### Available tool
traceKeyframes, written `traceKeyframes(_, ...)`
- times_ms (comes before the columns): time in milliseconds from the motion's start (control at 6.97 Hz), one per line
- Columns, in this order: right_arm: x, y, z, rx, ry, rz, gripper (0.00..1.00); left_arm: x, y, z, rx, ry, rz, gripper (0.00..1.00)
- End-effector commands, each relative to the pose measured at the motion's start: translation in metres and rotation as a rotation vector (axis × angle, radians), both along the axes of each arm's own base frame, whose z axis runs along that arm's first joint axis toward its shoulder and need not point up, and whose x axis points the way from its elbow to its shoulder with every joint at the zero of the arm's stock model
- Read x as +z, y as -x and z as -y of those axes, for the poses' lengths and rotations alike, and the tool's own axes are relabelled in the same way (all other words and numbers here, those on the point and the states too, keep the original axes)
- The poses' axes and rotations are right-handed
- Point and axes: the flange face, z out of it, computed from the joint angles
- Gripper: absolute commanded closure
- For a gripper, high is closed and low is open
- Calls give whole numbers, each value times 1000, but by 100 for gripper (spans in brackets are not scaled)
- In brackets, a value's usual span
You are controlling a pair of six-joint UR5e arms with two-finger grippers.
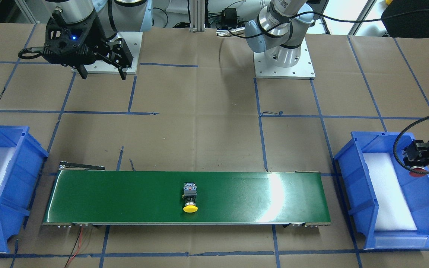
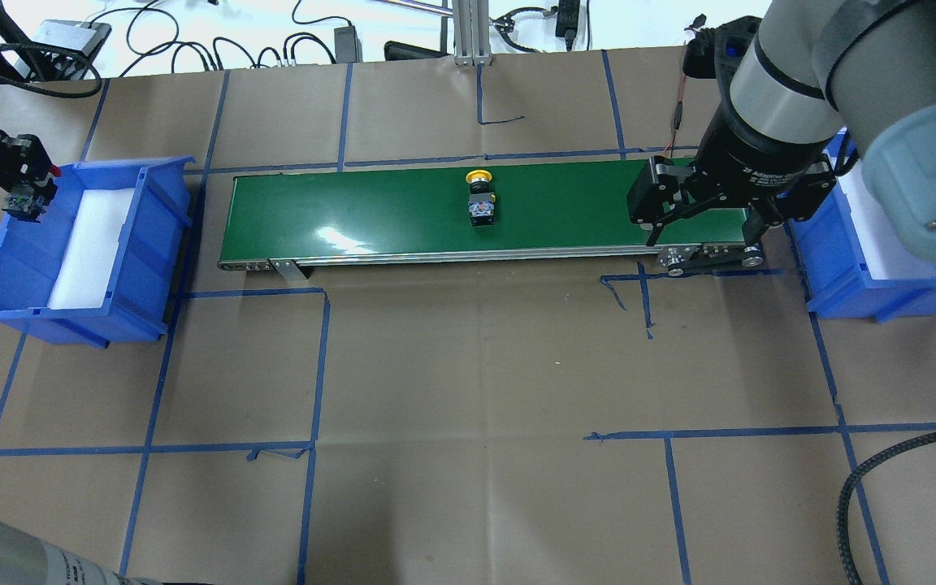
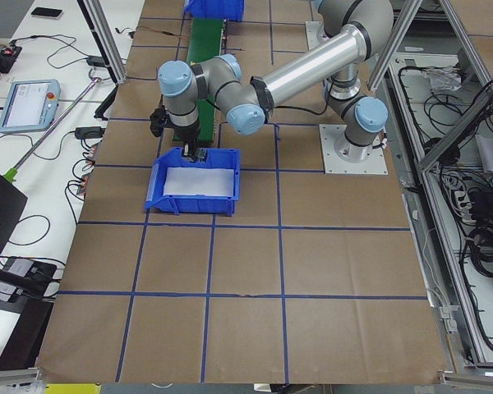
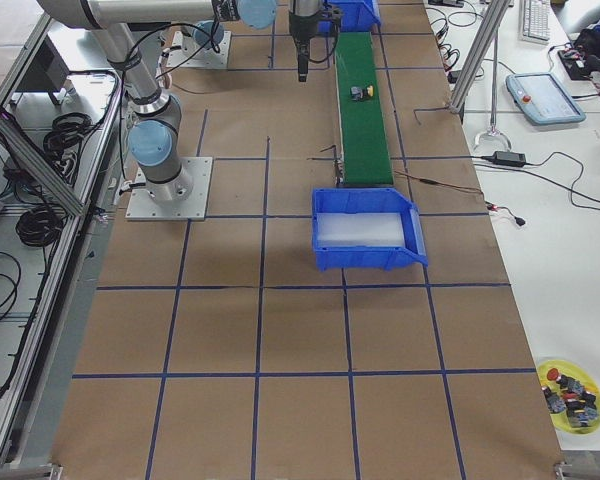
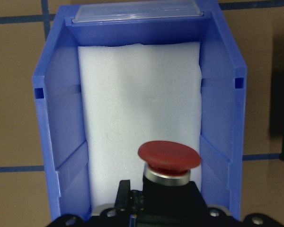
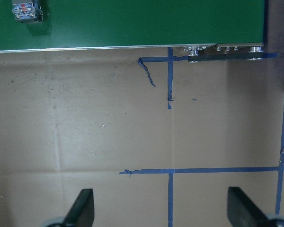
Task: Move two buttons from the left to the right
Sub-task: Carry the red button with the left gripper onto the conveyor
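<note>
My left gripper (image 1: 419, 156) is shut on the red button (image 1: 418, 171) and holds it above the left blue bin (image 1: 352, 175), near the bin's outer side. The left wrist view shows the red cap (image 5: 169, 156) over the bin's white foam (image 5: 137, 104). The yellow button (image 1: 190, 201) lies on its side mid-way along the green conveyor belt (image 1: 125, 197), also in the overhead view (image 2: 480, 195). My right gripper (image 2: 704, 231) is open and empty, hovering over the brown table beside the belt; its wrist view shows the yellow button's contact body (image 6: 27, 10).
A second blue bin (image 2: 842, 284) with white foam stands past the belt's right end. The brown paper table is marked with blue tape lines. A yellow dish (image 4: 570, 388) of spare parts sits on a side table.
</note>
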Motion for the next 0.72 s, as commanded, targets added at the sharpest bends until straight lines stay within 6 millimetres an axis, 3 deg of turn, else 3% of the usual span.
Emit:
traceKeyframes(0,1,0,0,-1,1,0,0,-1,20,0,63,-28,-21,95)
traceKeyframes(287,1,0,0,-1,1,0,0,1,115,15,131,-30,-4,95)
traceKeyframes(574,1,0,0,-1,1,0,0,-15,176,24,228,-52,-6,95)
